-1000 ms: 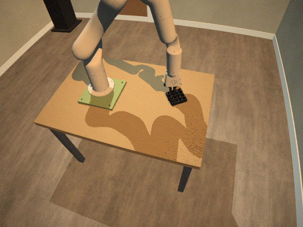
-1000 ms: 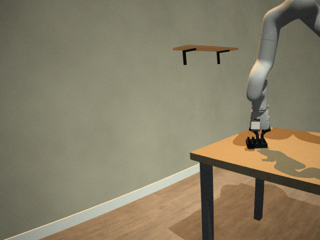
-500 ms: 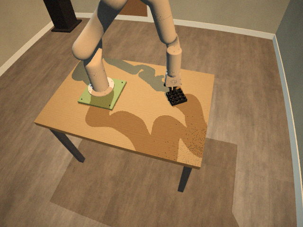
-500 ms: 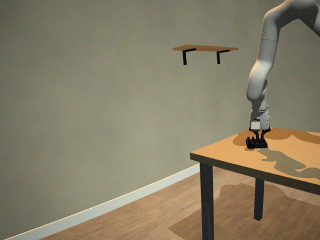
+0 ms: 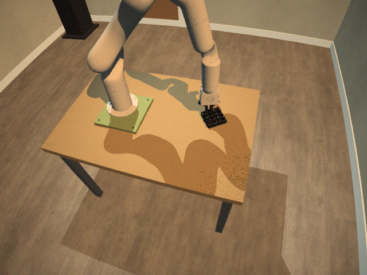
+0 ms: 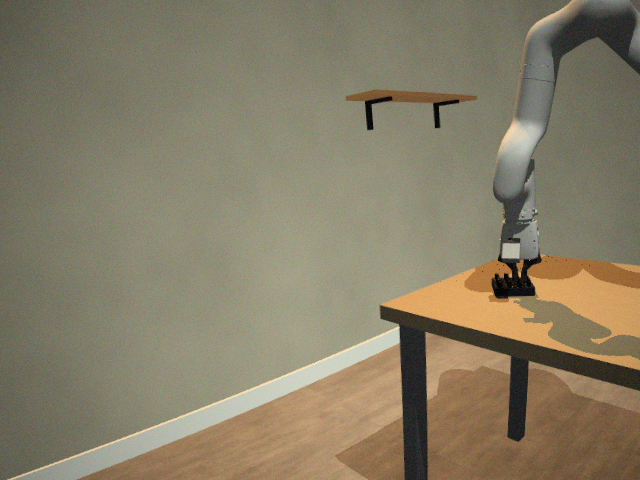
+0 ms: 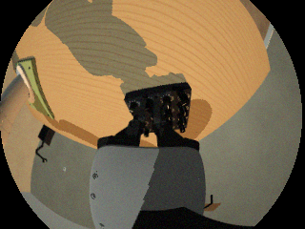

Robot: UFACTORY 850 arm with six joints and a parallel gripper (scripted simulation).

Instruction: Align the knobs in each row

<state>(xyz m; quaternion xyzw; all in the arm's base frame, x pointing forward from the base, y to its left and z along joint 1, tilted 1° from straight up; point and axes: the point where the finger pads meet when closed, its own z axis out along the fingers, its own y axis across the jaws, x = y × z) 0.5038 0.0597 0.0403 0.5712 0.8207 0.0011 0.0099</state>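
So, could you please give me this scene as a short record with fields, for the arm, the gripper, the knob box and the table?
arm: one arm, mounted on a green base plate, reaching down over the box
gripper: pointing straight down, fingers narrow, closed on a knob at the box's far edge in the top view
which knob: too small to tell
knob box: black, standing flat near the table's far right part in the top view
table: wooden top, dark legs
knob names and marks: not readable
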